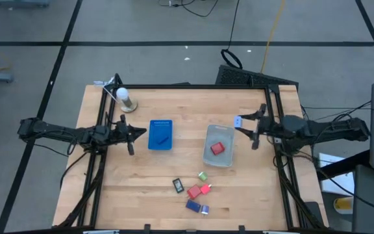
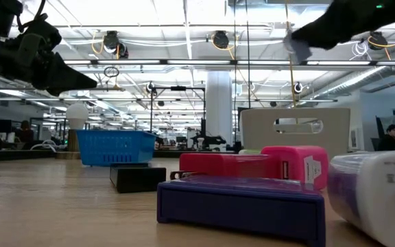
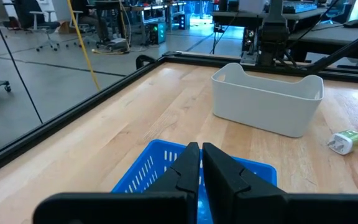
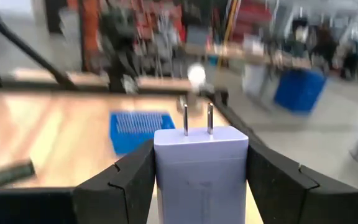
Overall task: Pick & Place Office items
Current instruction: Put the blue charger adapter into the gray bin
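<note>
A pale plug adapter (image 4: 201, 163) is grasped by the right jaws (image 1: 247, 130) at the worktop's three o'clock; the left jaws (image 1: 130, 134) are clenched empty. A tilted grip risks a drop short of the clear bin (image 1: 229, 159).

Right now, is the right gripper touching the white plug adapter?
Touching. The right wrist view shows the right gripper with both fingers pressed against the sides of the white plug adapter, no gap.

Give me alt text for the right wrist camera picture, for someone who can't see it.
The right gripper holds a pale two-prong charger block between its dark fingers, prongs pointing up. Beyond it lie the wooden table, a flat blue tray and a small dark item; the room behind is blurred.
</note>
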Motion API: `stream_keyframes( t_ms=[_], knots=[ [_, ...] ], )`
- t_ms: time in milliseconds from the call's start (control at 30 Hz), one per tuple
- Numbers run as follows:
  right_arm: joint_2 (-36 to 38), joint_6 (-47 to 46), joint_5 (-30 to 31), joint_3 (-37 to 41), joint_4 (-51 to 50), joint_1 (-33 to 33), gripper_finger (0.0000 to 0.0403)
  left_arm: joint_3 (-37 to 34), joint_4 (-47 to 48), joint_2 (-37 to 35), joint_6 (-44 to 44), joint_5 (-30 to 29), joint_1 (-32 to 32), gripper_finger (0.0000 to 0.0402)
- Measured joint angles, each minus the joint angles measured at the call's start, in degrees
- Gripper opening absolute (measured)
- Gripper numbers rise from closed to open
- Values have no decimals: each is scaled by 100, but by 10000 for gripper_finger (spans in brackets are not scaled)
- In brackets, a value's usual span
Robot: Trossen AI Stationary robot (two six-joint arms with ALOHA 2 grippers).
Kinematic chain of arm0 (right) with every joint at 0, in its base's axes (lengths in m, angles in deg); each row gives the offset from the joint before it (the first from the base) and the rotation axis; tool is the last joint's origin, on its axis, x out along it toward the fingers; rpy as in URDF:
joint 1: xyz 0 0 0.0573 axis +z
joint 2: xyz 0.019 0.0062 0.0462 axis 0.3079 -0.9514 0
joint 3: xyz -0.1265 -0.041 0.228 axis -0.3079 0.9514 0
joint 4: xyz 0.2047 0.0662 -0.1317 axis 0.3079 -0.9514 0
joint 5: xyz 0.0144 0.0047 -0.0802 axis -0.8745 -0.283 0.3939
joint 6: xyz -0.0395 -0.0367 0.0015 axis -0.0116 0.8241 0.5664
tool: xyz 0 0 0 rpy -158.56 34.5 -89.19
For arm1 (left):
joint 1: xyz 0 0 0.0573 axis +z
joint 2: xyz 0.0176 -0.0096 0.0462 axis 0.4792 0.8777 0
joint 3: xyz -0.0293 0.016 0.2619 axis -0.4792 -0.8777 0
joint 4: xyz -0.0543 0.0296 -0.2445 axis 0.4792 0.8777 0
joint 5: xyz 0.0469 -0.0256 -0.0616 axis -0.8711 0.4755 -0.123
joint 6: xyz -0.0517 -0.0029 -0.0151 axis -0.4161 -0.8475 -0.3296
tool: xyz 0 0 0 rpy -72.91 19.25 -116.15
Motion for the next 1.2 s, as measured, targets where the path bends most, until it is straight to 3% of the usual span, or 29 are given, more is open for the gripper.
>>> stream_keyframes(
  t_ms=[67,267,500,733,1200],
  knots=[
    [-485,-137,-179,-295,-277,-241,208,0,8,-1,-12,0,0,24],
    [-1734,-543,-1535,-719,-678,-942,208,0,41,1,-47,3,1,24],
    [-2597,-773,-2026,-747,-678,-1422,208,0,53,-1,-58,2,0,24],
    [-3498,-925,-2691,-749,-647,-1482,208,0,56,0,-57,2,0,24],
    [-4488,-835,-2375,-759,-540,-1452,208,0,131,1,-58,2,1,24]
  ],
)
